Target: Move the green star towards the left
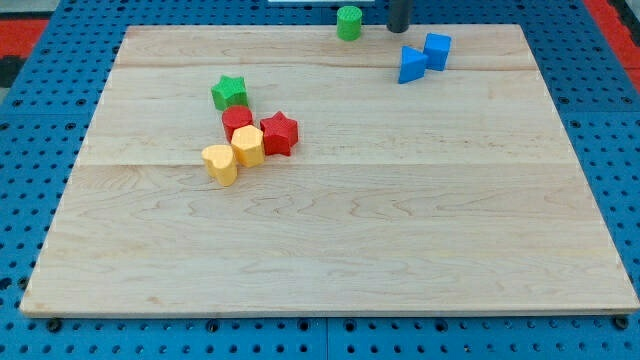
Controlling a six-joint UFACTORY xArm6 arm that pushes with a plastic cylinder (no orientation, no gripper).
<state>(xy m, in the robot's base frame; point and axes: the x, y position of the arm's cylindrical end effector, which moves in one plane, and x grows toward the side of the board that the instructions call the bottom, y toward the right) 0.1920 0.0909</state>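
Well, starting at the counter's (320,250) left side, we see a yellow heart-like block (219,164) and a yellow hexagonal block (248,145) touching each other, with a red round block (236,120) just behind them. The green star (229,92), our target, sits just beyond that red block, nearer the far edge, left of centre. A red star (280,133) touches the cluster's right side.

Further right, a green cylinder (348,22) stands at the far edge, then our tip (399,28) just beside it, then a blue wedge-like block (411,65) and a blue cube (437,50). We carry no gripper, so nothing is spread or pinched.

Our tip is well apart from the star. Crossing over, we risk clipping the green cylinder. Pushing off-centre could spin the star into the red round block and drag the cluster along.
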